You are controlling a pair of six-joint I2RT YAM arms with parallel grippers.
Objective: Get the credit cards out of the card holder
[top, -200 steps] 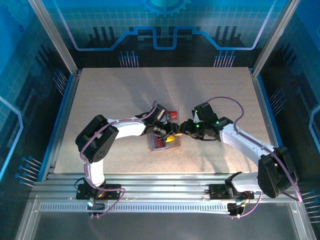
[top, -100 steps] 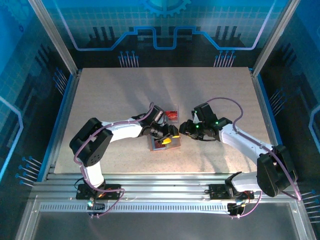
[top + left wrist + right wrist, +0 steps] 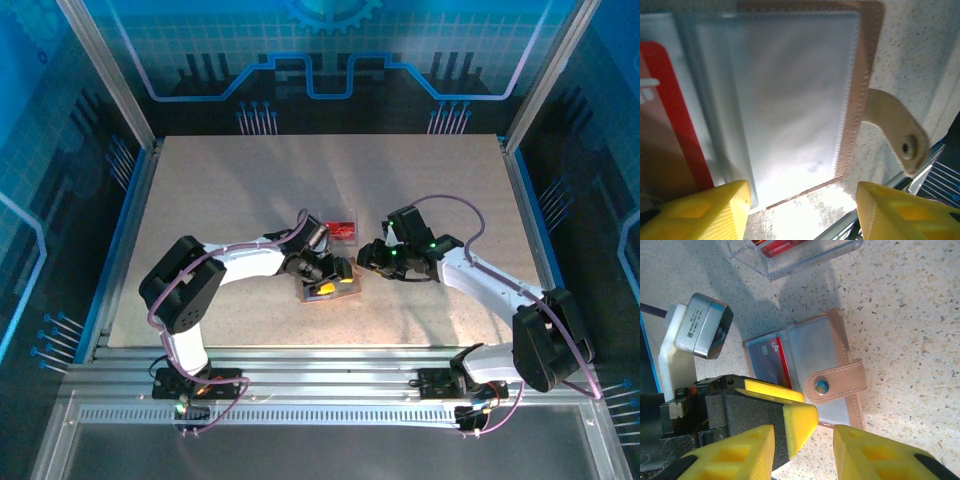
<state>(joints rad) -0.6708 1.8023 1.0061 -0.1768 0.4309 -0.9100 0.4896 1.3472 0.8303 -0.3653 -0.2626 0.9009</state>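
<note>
The big pale table (image 3: 200,200) looks the same as a second ago. The left arm (image 3: 240,258) has pulled back toward the near edge and bent in lower. The right arm (image 3: 480,280) has hardly moved.

The card holder (image 3: 347,291) lies open and flat near the middle of the table. The left gripper (image 3: 322,288) is over its right half now. Its yellow fingers (image 3: 700,210) are wide apart with nothing between them.

The right gripper (image 3: 378,258) is just right of the card holder and a bit farther back. Its fingers (image 3: 740,450) are apart too, and hold nothing.

A clear box (image 3: 343,228) with red cards sits just beyond the card holder.

One red card (image 3: 774,364) is tucked in the holder's left pocket. The small strap (image 3: 837,385) sticks out at the right.
</note>
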